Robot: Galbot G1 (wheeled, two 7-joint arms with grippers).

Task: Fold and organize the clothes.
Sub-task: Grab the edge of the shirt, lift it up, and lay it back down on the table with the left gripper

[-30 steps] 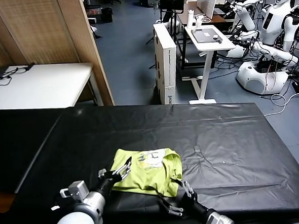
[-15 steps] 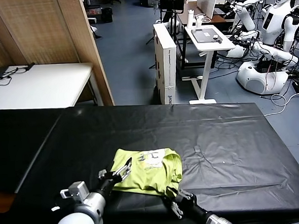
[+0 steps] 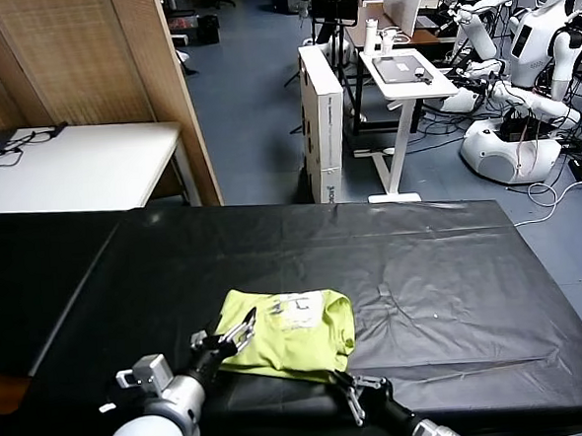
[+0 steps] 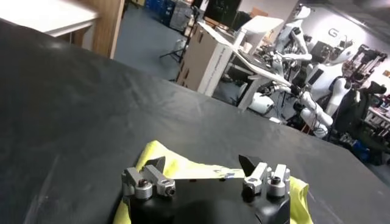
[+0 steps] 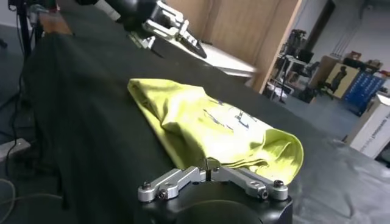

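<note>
The lime yellow-green T-shirt (image 3: 290,335) lies folded in a small bundle on the black table (image 3: 454,297), near its front edge, with a white printed label (image 3: 298,304) showing on top. My left gripper (image 3: 233,333) is open at the shirt's left edge, its jaws spread apart over the cloth (image 4: 177,164) with nothing between them; it also shows in the left wrist view (image 4: 201,163). My right gripper (image 3: 351,386) is partly open, just off the shirt's front right corner. In the right wrist view the right gripper (image 5: 208,164) points at the shirt (image 5: 207,122).
The table's front edge runs just below both grippers. A white table (image 3: 70,167) and a wooden partition (image 3: 94,62) stand at the back left. A white desk (image 3: 406,73) and other robots (image 3: 522,115) stand behind on the right.
My right gripper has partly closed and drawn back from the shirt's front right corner toward the table's front edge. The left gripper has not moved.
</note>
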